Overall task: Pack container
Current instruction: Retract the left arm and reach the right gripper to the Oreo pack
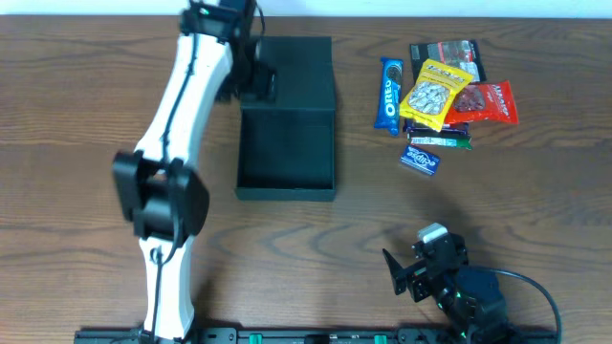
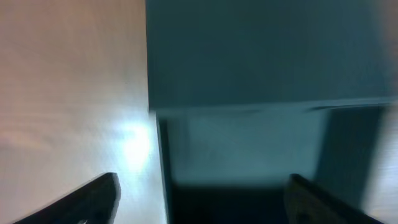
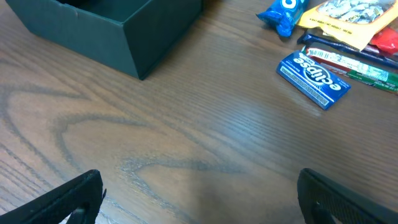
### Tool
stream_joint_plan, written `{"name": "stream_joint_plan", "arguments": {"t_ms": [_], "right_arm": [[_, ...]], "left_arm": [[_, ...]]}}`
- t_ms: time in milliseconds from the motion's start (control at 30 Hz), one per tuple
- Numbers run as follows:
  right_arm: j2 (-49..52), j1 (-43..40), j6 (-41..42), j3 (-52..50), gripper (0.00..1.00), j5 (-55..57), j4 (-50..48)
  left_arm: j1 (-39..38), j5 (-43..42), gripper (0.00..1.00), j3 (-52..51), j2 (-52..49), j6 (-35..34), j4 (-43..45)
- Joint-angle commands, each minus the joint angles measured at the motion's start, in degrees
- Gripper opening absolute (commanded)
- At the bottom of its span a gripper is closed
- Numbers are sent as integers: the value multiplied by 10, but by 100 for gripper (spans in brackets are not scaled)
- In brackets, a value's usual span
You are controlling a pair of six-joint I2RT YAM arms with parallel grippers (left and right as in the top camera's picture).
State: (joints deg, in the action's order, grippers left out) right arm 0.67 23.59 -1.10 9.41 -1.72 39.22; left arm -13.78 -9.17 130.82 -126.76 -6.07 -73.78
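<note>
My left gripper (image 2: 202, 208) hangs above the matte dark green, shallow cardboard container (image 1: 287, 193), fingers spread wide and gripping nothing. My right gripper (image 3: 202, 199) is likewise spread and empty. The container sits left of centre on the brown wooden table (image 1: 76, 115), its flap lid (image 1: 296, 67) folded open and its well apparently empty. I judge it light and stiff but thin-walled, so it is best pinched at a side wall. Colourful snack packets (image 1: 445, 96) lie heaped well apart to its right.
</note>
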Motion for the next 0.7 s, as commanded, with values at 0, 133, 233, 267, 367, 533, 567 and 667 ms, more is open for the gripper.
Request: {"name": "stream_joint_plan", "arguments": {"t_ms": [0, 133, 233, 267, 367, 533, 567, 667], "right_arm": [[-3, 1, -7, -4, 99, 2, 0], [-3, 1, -7, -4, 99, 2, 0], [-3, 0, -15, -4, 99, 6, 5], [-3, 1, -22, -4, 99, 14, 6], [-3, 1, -22, -4, 99, 15, 6], [-3, 1, -22, -4, 99, 14, -31], [-3, 1, -19, -4, 99, 11, -75], [-3, 1, 88, -4, 99, -5, -199]], "left_arm": [[4, -7, 96, 48, 71, 76, 40], [26, -10, 96, 56, 97, 125, 111], [49, -14, 95, 56, 101, 125, 159], [52, -14, 95, 56, 99, 125, 170], [55, -14, 96, 56, 99, 125, 190], [55, -14, 95, 56, 99, 125, 213], [55, -14, 96, 56, 99, 125, 216], [55, -14, 96, 56, 99, 125, 219]]}}
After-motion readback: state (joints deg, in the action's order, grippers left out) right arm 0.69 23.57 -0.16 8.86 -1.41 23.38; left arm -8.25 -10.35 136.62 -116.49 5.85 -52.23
